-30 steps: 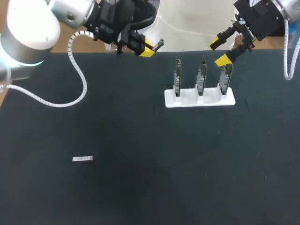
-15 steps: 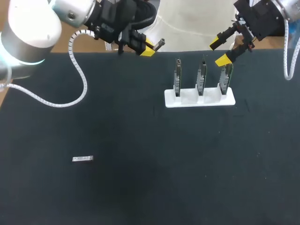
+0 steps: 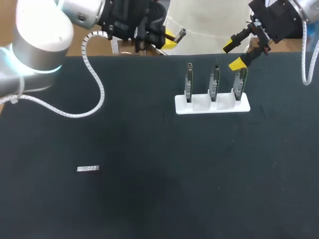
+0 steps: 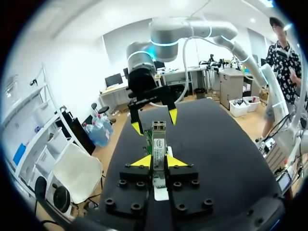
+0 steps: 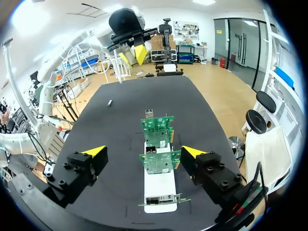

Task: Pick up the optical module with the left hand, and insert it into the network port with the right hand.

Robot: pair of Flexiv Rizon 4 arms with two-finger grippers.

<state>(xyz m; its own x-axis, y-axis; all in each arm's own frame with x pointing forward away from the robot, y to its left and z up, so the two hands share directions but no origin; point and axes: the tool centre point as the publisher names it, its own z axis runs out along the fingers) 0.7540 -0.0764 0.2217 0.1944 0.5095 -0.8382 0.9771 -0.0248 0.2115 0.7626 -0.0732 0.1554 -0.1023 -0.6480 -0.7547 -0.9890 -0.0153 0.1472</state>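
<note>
My left gripper [image 3: 171,40] hangs over the table's far edge, shut on a silver optical module [image 3: 180,34] that sticks out toward the right. In the left wrist view the module [image 4: 159,143] stands upright between the yellow tips of that gripper [image 4: 159,161]. My right gripper [image 3: 234,55] is open just above the rightmost of three green port boards [image 3: 240,82] in a white rack [image 3: 212,105]. From the right wrist view, its gripper [image 5: 143,153] straddles the boards [image 5: 160,162] without touching them, and the left gripper [image 5: 130,53] shows far ahead.
A second silver module [image 3: 88,169] lies flat on the black mat at the near left, also seen as a small module [image 5: 109,103] in the right wrist view. The left arm's white cable [image 3: 94,84] hangs over the mat's far left.
The left arm has swung to the right and slightly up along the far edge, carrying the module closer to the right gripper. The right arm has stayed in place.
</note>
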